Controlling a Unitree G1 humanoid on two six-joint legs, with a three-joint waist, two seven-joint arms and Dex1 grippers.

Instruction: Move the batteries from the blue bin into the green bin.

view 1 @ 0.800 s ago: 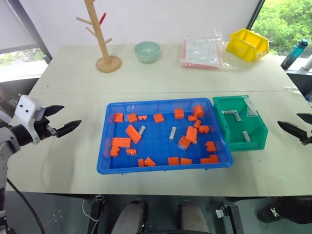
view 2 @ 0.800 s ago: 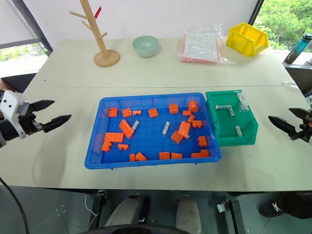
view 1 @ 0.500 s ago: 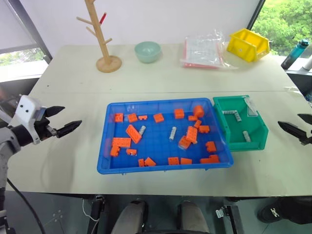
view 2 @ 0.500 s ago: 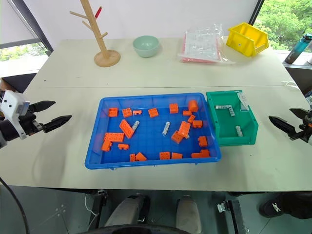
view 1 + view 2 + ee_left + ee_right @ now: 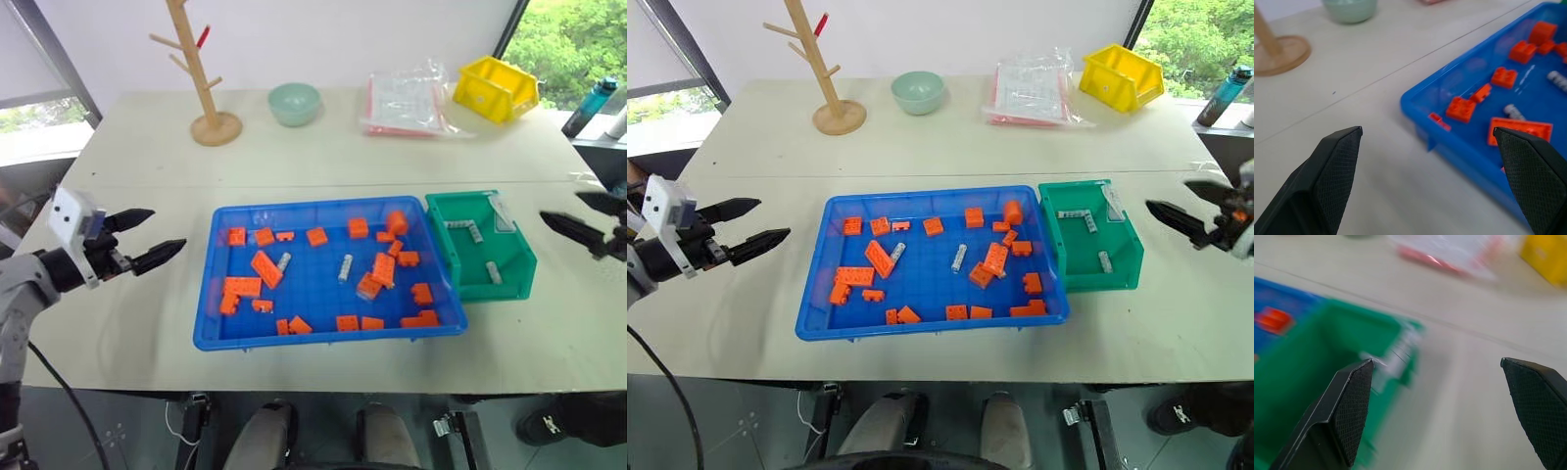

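The blue bin [image 5: 323, 209] lies mid-table, holding orange bricks [image 5: 266, 268] and two silver batteries [image 5: 346, 267] [image 5: 284, 261]. Against its right side stands the green bin [image 5: 444, 245], with batteries [image 5: 469, 231] [image 5: 495, 273] on its floor. My left gripper [image 5: 167, 227] hovers open and empty over the table, left of the blue bin. In the left wrist view the gripper [image 5: 1426, 129] faces the blue bin's corner [image 5: 1420, 105]. My right gripper [image 5: 560, 207] is open and empty, just right of the green bin. Its wrist view shows the gripper [image 5: 1437, 361] beside the green bin [image 5: 1312, 357].
At the back of the table stand a wooden peg rack [image 5: 201, 69], a mint bowl [image 5: 295, 103], a clear plastic bag [image 5: 411, 98] and a yellow bin [image 5: 495, 90]. A water bottle [image 5: 586, 106] stands at the far right. Bare table lies on both sides of the bins.
Both grippers have moved inward, the left toward the blue bin, the right up and in toward the green bin. Both stay open and empty. The bins have not moved.
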